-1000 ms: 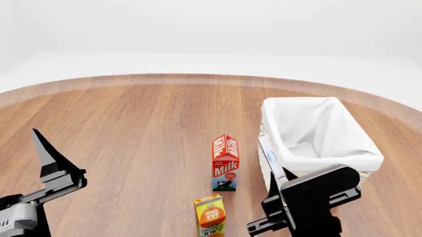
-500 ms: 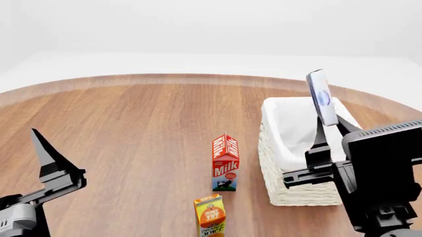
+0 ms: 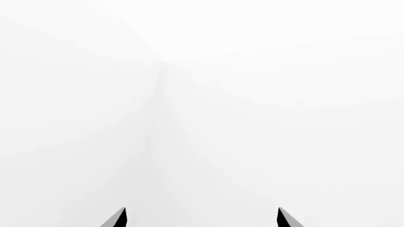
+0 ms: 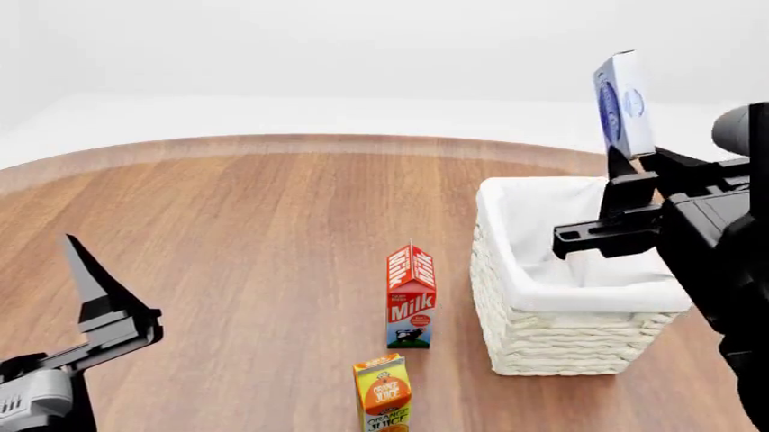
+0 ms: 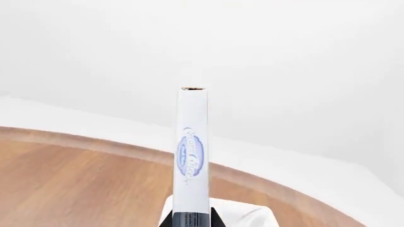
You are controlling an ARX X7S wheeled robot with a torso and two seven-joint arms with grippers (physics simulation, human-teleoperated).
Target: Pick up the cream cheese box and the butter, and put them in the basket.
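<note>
Lifted higher than a moment ago: small flat white-and-blue cream cheese box, pinched upright in right gripper above white wicker basket; release probably next. Left gripper spread, idle.

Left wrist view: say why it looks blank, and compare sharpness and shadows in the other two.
Left wrist view: only featureless white backdrop, with two dark fingers at the edge. Head view: crisp, evenly lit, soft faint shadows beside the milk carton and basket. Right wrist view: sharp on the cream cheese box, without glare.
</note>
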